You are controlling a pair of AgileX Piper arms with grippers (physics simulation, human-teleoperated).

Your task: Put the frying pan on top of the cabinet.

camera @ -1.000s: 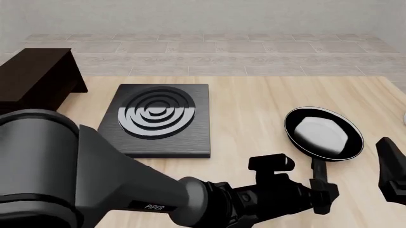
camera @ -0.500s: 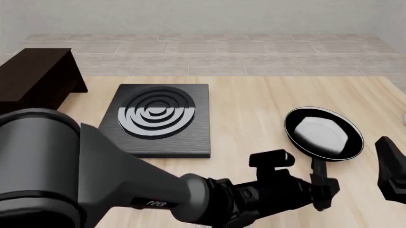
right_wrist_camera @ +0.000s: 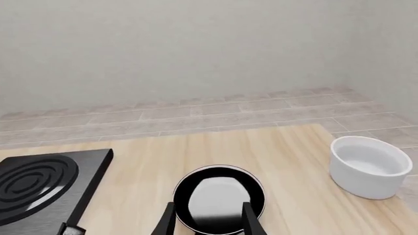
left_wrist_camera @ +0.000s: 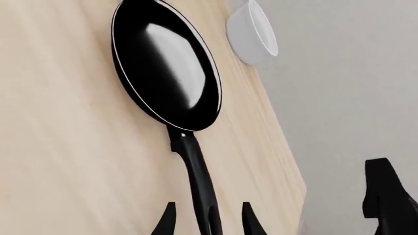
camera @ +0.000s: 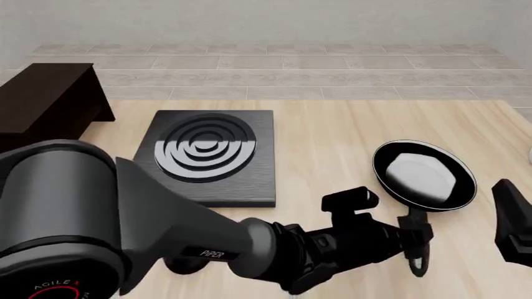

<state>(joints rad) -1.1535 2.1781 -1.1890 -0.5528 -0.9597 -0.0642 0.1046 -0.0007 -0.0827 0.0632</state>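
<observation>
The frying pan (camera: 424, 173) lies flat on the table at the right, its glossy black inside up and its thin handle (camera: 413, 219) pointing toward me. My left gripper (camera: 415, 240) reaches across to that handle. In the left wrist view its open fingertips (left_wrist_camera: 167, 221) straddle the handle (left_wrist_camera: 197, 181) with a gap on each side, the pan (left_wrist_camera: 166, 63) beyond them. Near the table's right edge my right gripper (camera: 509, 215) hangs open and empty (right_wrist_camera: 207, 223), looking down on the pan (right_wrist_camera: 219, 196). The dark cabinet (camera: 46, 99) stands at the far left.
A black square stove plate (camera: 208, 156) with concentric rings lies between the cabinet and the pan. A white bowl (right_wrist_camera: 371, 166) sits right of the pan near the table's right edge. The left arm's thick body fills the lower left of the front view.
The left gripper has shifted slightly forward along the pan's handle and the arm has swung a little. The pan and the right arm have not moved.
</observation>
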